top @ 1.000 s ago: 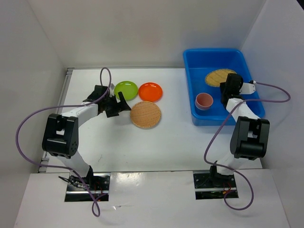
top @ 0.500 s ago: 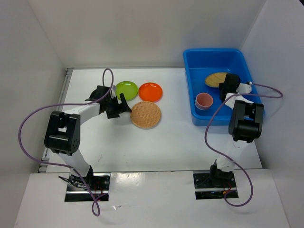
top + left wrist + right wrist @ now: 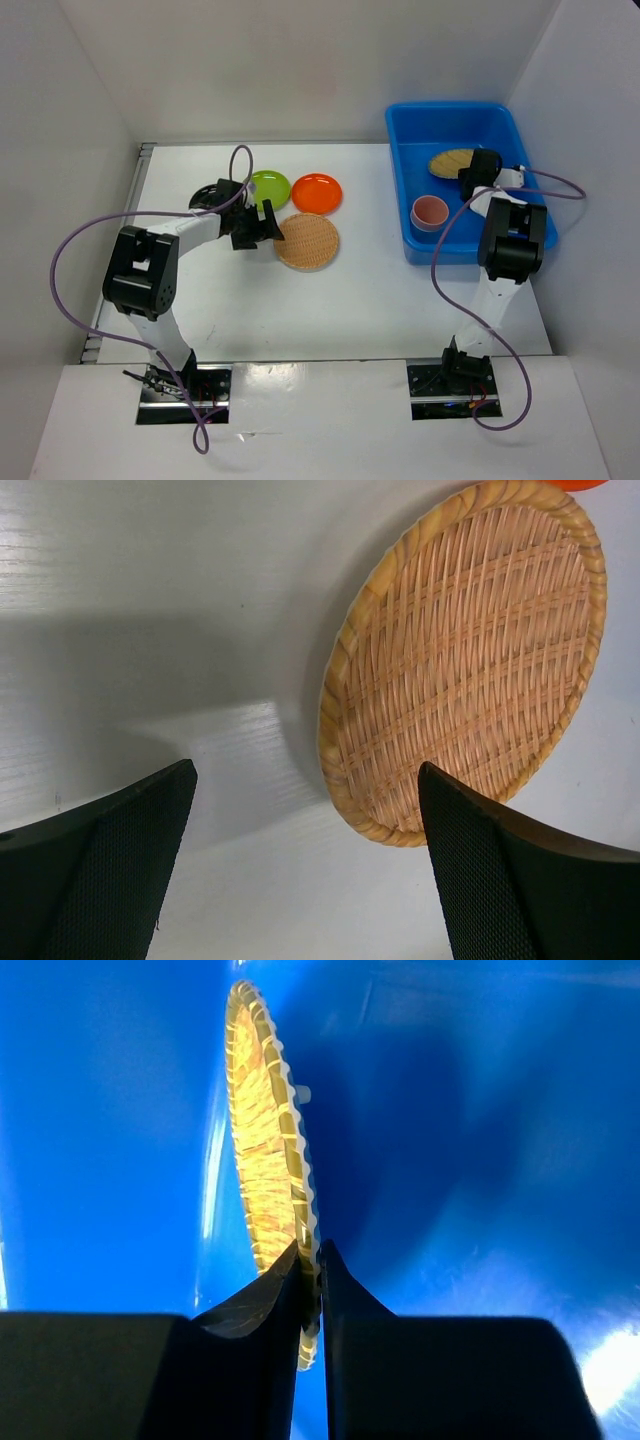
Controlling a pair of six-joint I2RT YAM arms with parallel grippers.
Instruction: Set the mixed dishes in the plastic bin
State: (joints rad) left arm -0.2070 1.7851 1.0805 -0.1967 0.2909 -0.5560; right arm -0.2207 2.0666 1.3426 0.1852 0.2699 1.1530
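I see my right gripper (image 3: pixel 310 1260) clenched on the rim of one woven tray (image 3: pixel 262 1150). It holds this tray tilted inside the blue bin (image 3: pixel 470 128), where the pink cup (image 3: pixel 430 211) also sits, at the near left corner. My left gripper (image 3: pixel 305 772) is spread wide and grasps nothing, low over the table (image 3: pixel 380 290), with the other woven tray (image 3: pixel 470 660) lying flat just ahead of it. The lime green plate (image 3: pixel 265 185) and the orange plate (image 3: pixel 317 192) lie side by side behind this tray, and a black plate (image 3: pixel 205 192) is partly hidden by the left arm.
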